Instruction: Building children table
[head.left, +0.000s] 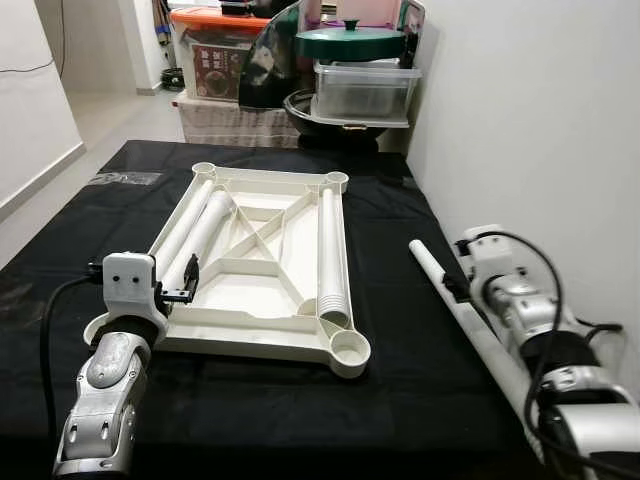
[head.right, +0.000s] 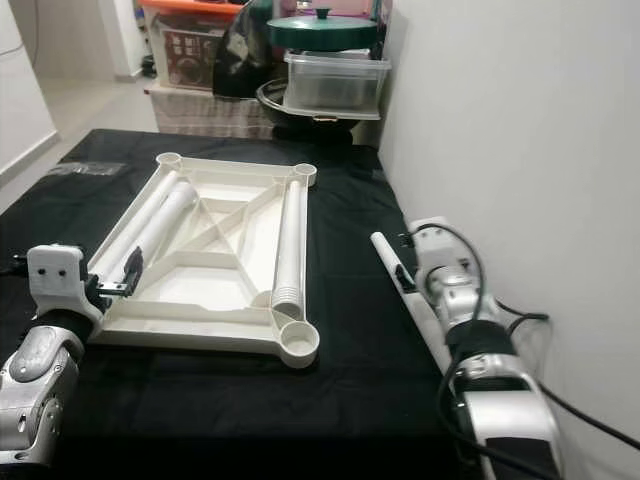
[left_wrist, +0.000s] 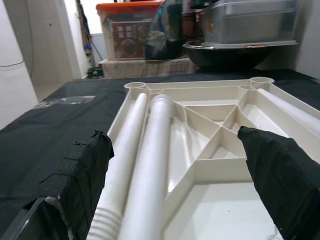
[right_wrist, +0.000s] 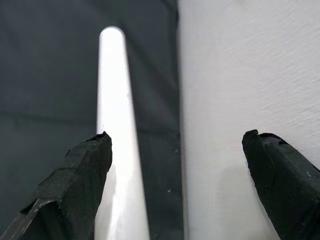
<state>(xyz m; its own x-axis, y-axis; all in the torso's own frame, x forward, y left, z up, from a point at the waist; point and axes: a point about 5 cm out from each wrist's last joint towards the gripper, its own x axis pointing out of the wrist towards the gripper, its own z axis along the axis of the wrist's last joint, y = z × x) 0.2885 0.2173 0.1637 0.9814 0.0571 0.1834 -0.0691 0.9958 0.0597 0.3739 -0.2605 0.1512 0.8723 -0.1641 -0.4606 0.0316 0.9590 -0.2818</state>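
Head view: my arm cuts off the loose leg; ribbed white tabletop lies upside down on black cloth. Wrist views: my left gripper spread over two smooth tube legs (threaded ends); my right gripper spread, unclenched.

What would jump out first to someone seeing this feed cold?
The white tabletop lying upside down in the middle of the black cloth, with three white legs resting inside its ribbed frame. A fourth leg lies apart on the cloth beside the wall, under the open right end effector. The open left end effector hovers at the tabletop's near left corner.
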